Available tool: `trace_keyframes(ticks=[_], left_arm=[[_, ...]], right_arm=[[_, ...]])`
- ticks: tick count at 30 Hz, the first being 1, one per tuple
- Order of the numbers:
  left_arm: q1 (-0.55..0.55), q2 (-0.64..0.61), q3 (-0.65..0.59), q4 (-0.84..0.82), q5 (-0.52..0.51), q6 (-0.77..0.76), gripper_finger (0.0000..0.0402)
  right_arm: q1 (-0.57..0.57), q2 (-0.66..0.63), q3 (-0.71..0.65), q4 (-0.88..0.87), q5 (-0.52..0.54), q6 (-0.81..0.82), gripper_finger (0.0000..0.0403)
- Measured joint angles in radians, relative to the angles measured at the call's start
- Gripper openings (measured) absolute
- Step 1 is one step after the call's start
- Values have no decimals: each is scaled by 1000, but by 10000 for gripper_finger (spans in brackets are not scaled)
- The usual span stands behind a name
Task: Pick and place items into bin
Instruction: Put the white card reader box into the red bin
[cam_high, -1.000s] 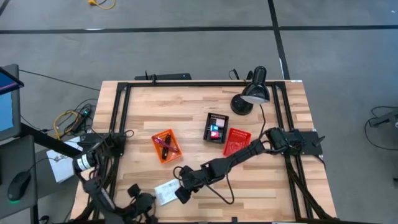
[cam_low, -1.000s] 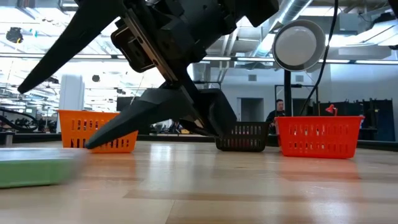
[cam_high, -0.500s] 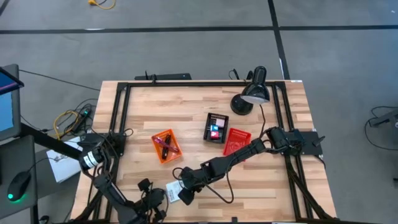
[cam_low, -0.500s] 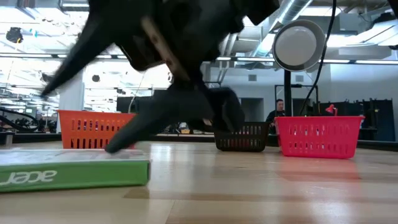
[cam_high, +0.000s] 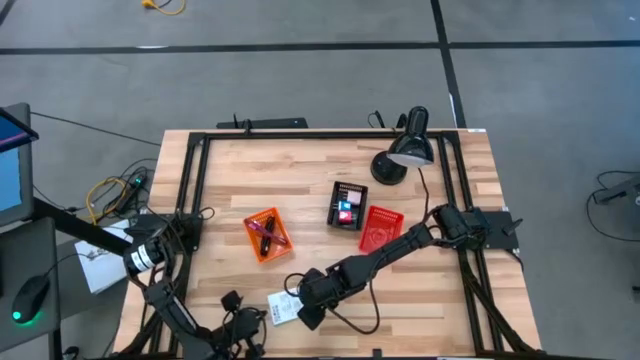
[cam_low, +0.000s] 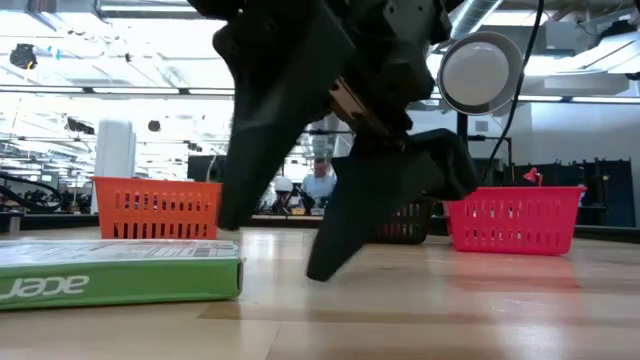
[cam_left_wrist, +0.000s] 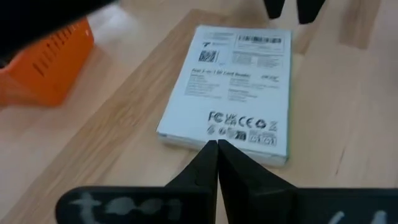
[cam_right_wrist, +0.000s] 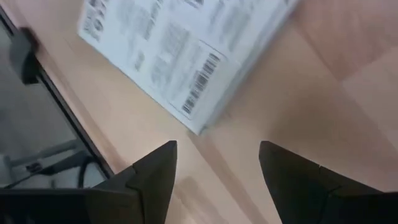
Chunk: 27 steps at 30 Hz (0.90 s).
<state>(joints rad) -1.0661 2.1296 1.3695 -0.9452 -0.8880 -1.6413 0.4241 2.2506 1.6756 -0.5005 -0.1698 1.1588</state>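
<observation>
A white card-like packet (cam_high: 282, 308) with a green edge (cam_low: 120, 275) lies flat on the table near its near edge. My left gripper (cam_left_wrist: 216, 144) is shut, with its tips at the packet's short edge (cam_high: 264, 317). My right gripper (cam_right_wrist: 217, 155) is open and hovers just right of the packet (cam_right_wrist: 180, 56), fingers pointing down (cam_low: 275, 250). An orange bin (cam_high: 266, 235) holds the marker and the purple tool. A black bin (cam_high: 347, 205) holds small coloured cubes. My left gripper has its shut fingertips (cam_left_wrist: 211, 152) against the packet's short edge (cam_left_wrist: 249, 142), the one facing the table's left side. They come in low from the left. The packet lies flat on the table. I cannot tell whether the tips press on it now.
A red bin (cam_high: 380, 228) stands right of the black one. The black desk lamp (cam_high: 402, 155) sits by the far right corner. A black frame (cam_high: 195, 160) runs round the tabletop. Cables (cam_high: 110, 190) lie off the left side. A person (cam_low: 318, 185) shows far behind in the room.
My left gripper has moved toward the table's right, and the packet has slid rightward along the table ahead of it, staying flat. My right gripper has shifted a little right and has turned about, still open.
</observation>
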Motion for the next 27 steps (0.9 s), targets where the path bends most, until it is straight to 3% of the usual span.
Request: trace_keyframes(ticks=[8, 14, 27], left_arm=[[28, 0, -3, 41, -53, 59, 0], [32, -2, -100, 264, -54, 114, 0], [-11, -8, -199, 368, -63, 5, 0]], right_arm=[[1, 3, 0, 136, 48, 3, 224], [1, 11, 1, 142, 41, 19, 224], [2, 11, 0, 130, 7, 64, 224]])
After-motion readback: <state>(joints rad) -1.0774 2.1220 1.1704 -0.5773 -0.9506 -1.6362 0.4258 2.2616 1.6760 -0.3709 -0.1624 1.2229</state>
